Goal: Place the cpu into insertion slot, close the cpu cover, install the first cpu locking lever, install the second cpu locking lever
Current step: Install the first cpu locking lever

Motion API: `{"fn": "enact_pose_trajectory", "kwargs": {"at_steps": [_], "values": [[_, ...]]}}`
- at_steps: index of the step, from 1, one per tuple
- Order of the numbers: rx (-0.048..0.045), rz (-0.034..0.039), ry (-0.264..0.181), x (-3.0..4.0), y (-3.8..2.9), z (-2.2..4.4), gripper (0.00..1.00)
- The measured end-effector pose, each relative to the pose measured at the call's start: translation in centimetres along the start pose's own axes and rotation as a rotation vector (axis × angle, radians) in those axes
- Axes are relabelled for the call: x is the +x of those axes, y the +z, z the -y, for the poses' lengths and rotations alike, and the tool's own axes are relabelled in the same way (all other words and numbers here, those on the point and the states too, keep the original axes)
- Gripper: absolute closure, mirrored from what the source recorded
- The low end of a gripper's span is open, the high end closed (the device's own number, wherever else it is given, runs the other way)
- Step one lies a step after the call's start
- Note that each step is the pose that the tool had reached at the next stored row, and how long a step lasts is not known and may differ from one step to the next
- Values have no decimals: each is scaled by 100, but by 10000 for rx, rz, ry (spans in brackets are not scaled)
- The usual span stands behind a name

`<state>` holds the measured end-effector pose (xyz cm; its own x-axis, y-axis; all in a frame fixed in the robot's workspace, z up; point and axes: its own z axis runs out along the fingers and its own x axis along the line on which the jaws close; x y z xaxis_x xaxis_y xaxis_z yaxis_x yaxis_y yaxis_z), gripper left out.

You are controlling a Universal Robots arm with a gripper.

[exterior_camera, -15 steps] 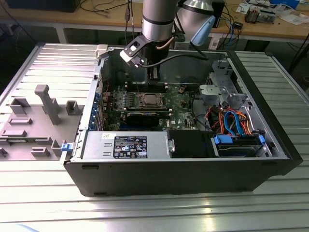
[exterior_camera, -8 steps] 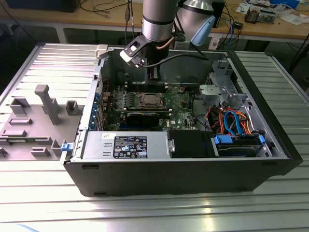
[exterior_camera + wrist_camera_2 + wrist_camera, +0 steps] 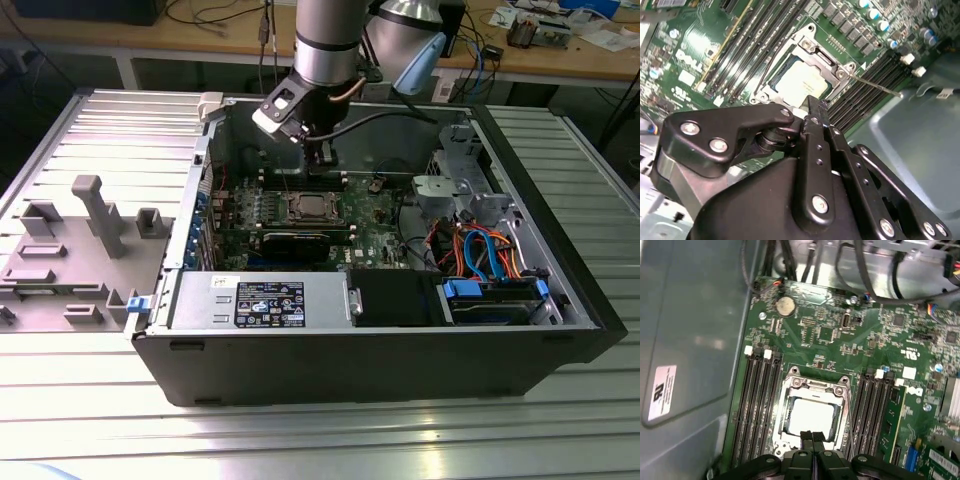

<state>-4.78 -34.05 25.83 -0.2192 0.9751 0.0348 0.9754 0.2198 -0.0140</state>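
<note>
The end effector (image 3: pixel 813 436) hangs inside the open computer case (image 3: pixel 350 350), which lies on the ribbed worktop (image 3: pixel 300 440). It sits just above the socket. In the first wrist view its two fingertips (image 3: pixel 807 436) are pressed together, with nothing between them.

The cpu (image 3: pixel 812 416) lies flat in the insertion slot (image 3: pixel 786 417), its pale metal top showing through the window of the cpu cover (image 3: pixel 815 385). The cover looks lowered onto the chip. Its frame sits between the banks of memory slots (image 3: pixel 757 405) on the green motherboard (image 3: pixel 830 335).

In the second wrist view a thin locking lever (image 3: pixel 875 84) runs out from a socket corner over the memory slots. It looks unlatched, though I cannot tell that for certain.

As a judgement, the chip is light and rigid, and the pin field under it is fragile, so only its edges are safe to hold. The cover is thin sheet metal that would bend under a skewed push. The lever is springy steel wire, stiff to press and slippery against smooth fingers. Its free end is the place to bear on it, since that gives the most leverage.
</note>
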Motion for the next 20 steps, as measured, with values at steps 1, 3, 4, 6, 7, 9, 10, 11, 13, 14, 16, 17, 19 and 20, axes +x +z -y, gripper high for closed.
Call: {"fn": "enact_pose_trajectory", "kwargs": {"at_steps": [1, 3, 4, 6, 7, 9, 10, 11, 13, 14, 16, 17, 19, 20], "values": [[6, 2, -172, 0, 0, 0, 89], [24, 10, -687, 0, 0, 0, 89], [30, 13, -863, 0, 0, 0, 89], [44, 18, -1232, 0, 0, 0, 89], [51, 21, -1459, 0, 0, 0, 89], [67, 27, -1927, 0, 0, 0, 89], [73, 29, -2098, 0, 0, 0, 89], [80, 32, -2299, 0, 0, 0, 89], [95, 38, -2712, 0, 0, 0, 89], [108, 43, -3088, 0, 0, 0, 89], [121, 48, -3485, 0, 0, 0, 89], [129, 52, -3687, 0, 0, 0, 89], [143, 58, -4112, 0, 0, 0, 89], [150, 60, -4309, 0, 0, 0, 89]]}}
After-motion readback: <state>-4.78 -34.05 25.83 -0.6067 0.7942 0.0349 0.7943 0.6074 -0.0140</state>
